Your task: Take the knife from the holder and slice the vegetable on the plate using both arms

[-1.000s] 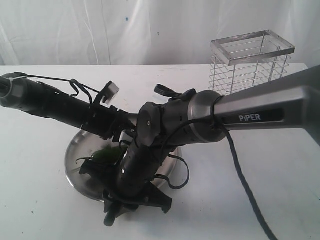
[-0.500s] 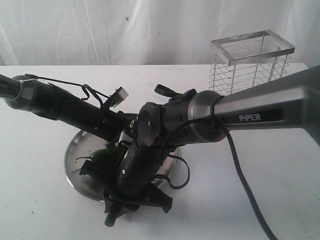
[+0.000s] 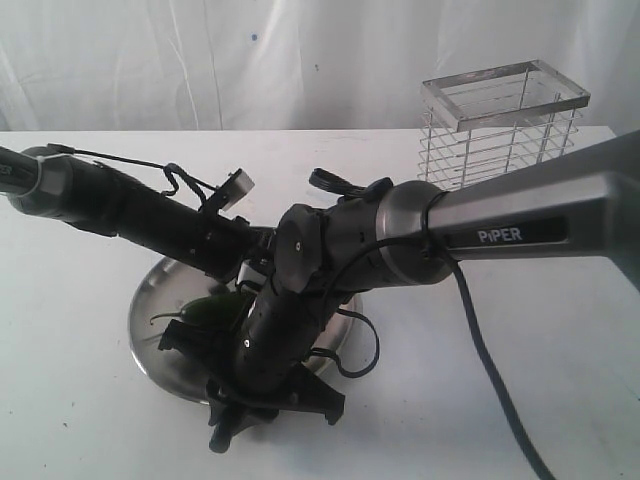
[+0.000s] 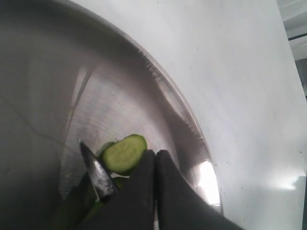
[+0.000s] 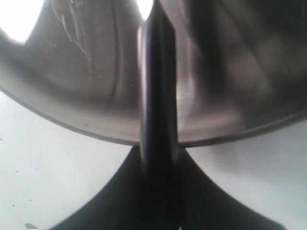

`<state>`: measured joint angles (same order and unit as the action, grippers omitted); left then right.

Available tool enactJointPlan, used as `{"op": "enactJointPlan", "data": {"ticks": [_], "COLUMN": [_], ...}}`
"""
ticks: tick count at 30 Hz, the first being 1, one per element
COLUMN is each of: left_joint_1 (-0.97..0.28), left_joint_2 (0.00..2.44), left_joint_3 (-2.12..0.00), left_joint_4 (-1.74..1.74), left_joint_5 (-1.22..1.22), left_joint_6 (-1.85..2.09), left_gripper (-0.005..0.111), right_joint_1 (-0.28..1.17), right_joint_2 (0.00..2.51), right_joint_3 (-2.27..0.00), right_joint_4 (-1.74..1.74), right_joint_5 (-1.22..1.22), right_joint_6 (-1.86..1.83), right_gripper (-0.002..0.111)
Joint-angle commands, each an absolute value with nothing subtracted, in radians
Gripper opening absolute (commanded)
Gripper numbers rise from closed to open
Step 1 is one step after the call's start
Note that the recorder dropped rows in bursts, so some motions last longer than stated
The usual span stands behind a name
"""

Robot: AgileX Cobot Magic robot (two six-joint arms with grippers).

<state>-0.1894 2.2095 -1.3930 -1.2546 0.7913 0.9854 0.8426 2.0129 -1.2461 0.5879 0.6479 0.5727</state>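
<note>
Where the slim dark knife [image 5: 158, 81] crosses, the round plate [image 5: 76, 100] gleams.

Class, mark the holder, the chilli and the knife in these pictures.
holder [image 3: 522, 110], exterior view, front edge of its rim.
chilli [image 4: 123, 153], left wrist view, pale cut face.
knife [image 4: 98, 172], left wrist view, blade near the tip.
</note>
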Motion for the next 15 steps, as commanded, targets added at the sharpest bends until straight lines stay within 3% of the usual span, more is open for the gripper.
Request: {"op": "enactJointPlan", "data": {"ticks": [1,15], "left_joint_1": [-0.192,-0.139], "left_joint_2": [2.198,2.205], "left_joint_3": [-1.422,-1.443], "left_joint_4": [-1.248,-1.231], "left_joint_5": [0.809,0.852], "left_joint_6": [0.994,0.985], "left_gripper": [0.0,0.0], "right_joint_1": [0.837,0.837], "right_joint_2": [2.009,2.009], "right_joint_3": [-1.245,-1.245], "right_joint_4": [0.585,0.585], "right_joint_5": [0.646,0.646], "right_joint_6": [0.552,0.552], "right_gripper": [0.0,0.0]}}
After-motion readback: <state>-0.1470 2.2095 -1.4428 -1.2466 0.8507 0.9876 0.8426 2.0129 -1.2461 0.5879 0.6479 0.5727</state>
